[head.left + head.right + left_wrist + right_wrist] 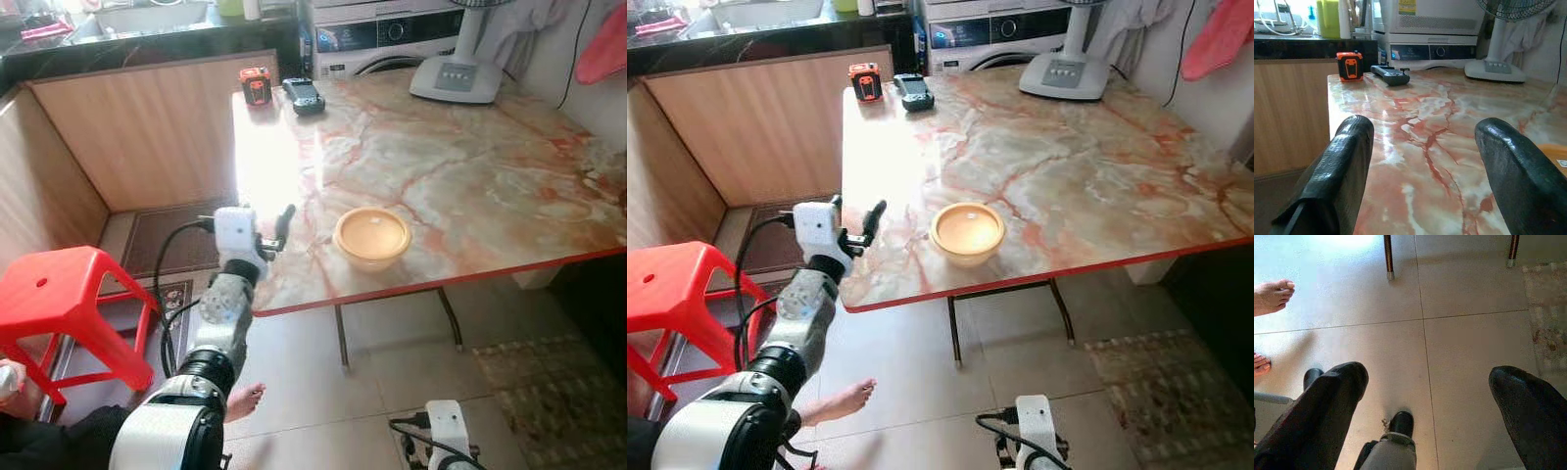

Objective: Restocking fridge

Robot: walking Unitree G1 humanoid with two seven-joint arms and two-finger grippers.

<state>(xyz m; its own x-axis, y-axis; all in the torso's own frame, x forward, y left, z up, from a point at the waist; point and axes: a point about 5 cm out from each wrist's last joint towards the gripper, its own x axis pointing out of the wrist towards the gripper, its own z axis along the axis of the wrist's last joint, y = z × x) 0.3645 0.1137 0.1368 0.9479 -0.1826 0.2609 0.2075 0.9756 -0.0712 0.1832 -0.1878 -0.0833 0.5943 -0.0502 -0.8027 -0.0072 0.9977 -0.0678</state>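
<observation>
Currently we note the left gripper (282,227) open at the table (470,176) edge, right gripper (1425,416) open over floor; an off-line reach could shove the bowl (372,237) off the near edge.

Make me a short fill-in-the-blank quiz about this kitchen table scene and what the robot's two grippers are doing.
1. The yellow bowl sits on the marble ____.
2. The left gripper, raised at the table's edge, has its fingers ____.
3. The right gripper hangs low, pointing at the tiled ____.
4. The plastic stool beside the robot is coloured ____.

Missing words: table; open; floor; red
</observation>
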